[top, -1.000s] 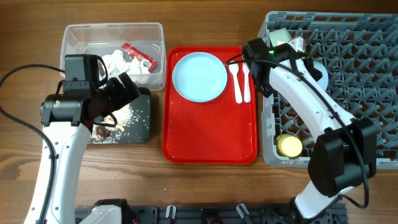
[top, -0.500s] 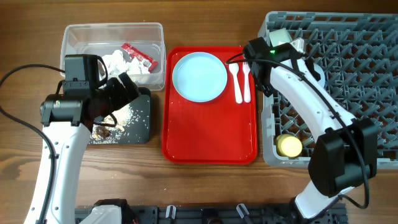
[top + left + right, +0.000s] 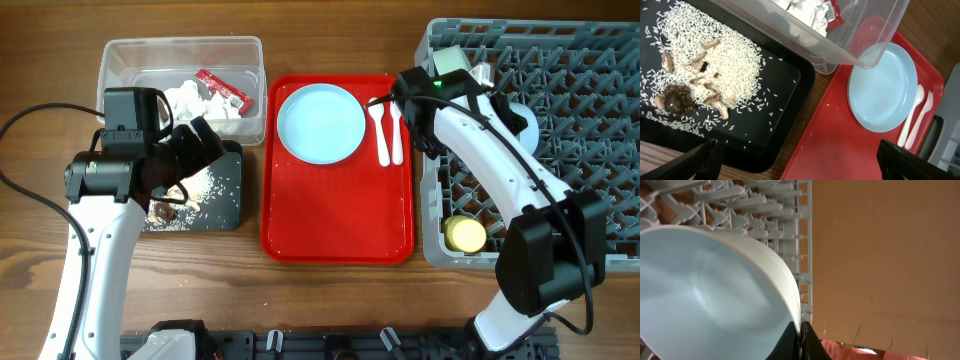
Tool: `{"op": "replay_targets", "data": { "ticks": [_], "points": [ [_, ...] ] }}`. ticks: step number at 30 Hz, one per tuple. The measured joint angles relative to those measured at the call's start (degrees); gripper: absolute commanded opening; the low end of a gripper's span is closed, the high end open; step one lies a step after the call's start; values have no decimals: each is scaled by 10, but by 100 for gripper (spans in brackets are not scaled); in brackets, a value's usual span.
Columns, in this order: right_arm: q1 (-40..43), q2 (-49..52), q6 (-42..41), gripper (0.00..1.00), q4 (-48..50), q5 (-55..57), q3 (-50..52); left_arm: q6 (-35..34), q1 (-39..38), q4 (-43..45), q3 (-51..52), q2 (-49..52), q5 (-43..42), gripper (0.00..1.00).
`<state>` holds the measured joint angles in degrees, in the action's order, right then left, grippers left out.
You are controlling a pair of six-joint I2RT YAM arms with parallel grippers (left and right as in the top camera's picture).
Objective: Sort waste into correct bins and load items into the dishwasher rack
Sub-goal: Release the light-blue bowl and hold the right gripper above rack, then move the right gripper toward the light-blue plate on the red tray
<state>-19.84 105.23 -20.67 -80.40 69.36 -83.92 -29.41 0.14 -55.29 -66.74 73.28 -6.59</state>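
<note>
Right wrist view showed the right gripper [image 3: 801, 341] pinched shut on the rim of the light blue bowl [image 3: 715, 295], with the grey dishwasher rack [image 3: 765, 200] behind it. The left gripper [image 3: 802, 162] stood wide open above the black tray [image 3: 785, 75], which held the rice scraps [image 3: 715, 65]. The red wrapper [image 3: 222, 90] lay in the clear tub [image 3: 180, 48] beside the tissue [image 3: 185, 98], its white print too small to read.

A robotics lab bench is indicated by cabled robot arms [image 3: 95, 240] mounted at a wooden table [image 3: 30, 310], a dishwasher rack [image 3: 580, 70] set upper right.
</note>
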Motion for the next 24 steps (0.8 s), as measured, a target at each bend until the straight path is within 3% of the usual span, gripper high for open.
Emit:
{"op": "replay_targets", "data": {
  "ticks": [9,24],
  "points": [
    [0,0,97,4,116,6,1,0,0,0,0,0,0,100],
    [0,0,130,4,123,6,22,0,0,0,0,0,0,100]
  ]
}}
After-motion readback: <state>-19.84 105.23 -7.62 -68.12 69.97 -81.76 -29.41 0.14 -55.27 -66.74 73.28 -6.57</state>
